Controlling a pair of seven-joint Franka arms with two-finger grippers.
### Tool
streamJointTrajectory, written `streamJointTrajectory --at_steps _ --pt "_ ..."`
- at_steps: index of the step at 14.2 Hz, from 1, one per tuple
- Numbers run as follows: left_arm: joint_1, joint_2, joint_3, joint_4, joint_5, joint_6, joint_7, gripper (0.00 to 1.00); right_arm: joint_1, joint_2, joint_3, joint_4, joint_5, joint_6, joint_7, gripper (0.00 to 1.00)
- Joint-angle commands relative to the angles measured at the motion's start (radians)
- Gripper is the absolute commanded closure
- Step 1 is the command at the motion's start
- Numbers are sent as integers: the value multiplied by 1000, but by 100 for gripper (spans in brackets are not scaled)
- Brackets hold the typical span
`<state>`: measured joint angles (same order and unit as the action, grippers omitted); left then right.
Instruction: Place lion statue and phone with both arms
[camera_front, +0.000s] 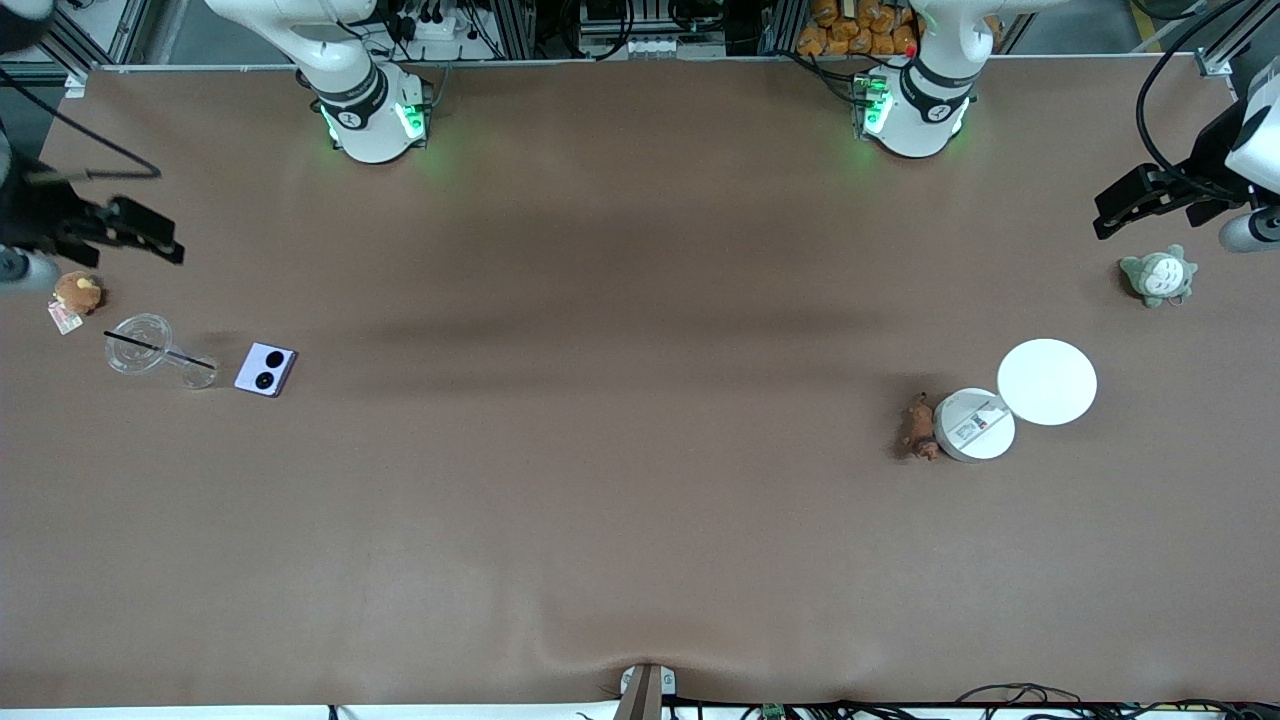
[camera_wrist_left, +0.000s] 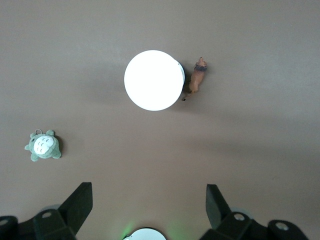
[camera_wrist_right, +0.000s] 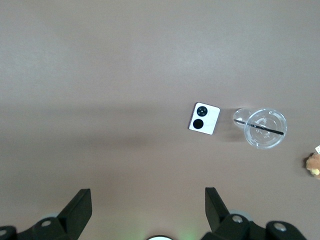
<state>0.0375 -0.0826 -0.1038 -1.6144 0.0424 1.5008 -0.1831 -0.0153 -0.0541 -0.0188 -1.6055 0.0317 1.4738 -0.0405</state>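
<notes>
No text can be read — the white round container (camera_front: 974, 425) carries a label, its print illegible.

Brown plush (camera_wrist_right: 314, 165) edge-cropped

front: high overview | wrists: probably high, looking straight down

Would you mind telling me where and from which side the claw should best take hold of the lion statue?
Grip the lion statue across its narrow midbody, coming straight down from above. It is elongated and lies right beside the white round container, so the fingers should probably close near the middle of its length, one slipping into the slim gap on that side. The left claw is open.
</notes>
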Motion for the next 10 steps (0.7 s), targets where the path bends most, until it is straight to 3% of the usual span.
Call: streamJointTrajectory --at_steps 1,10 --pt "-2 -9 1 -7 -22 7 8 0 -6 -32 -32 21 30 -67 10 0" --pt "-2 -14 3 -9 -22 6 10 0 -71 -30 2 59 57 -125 25 0"
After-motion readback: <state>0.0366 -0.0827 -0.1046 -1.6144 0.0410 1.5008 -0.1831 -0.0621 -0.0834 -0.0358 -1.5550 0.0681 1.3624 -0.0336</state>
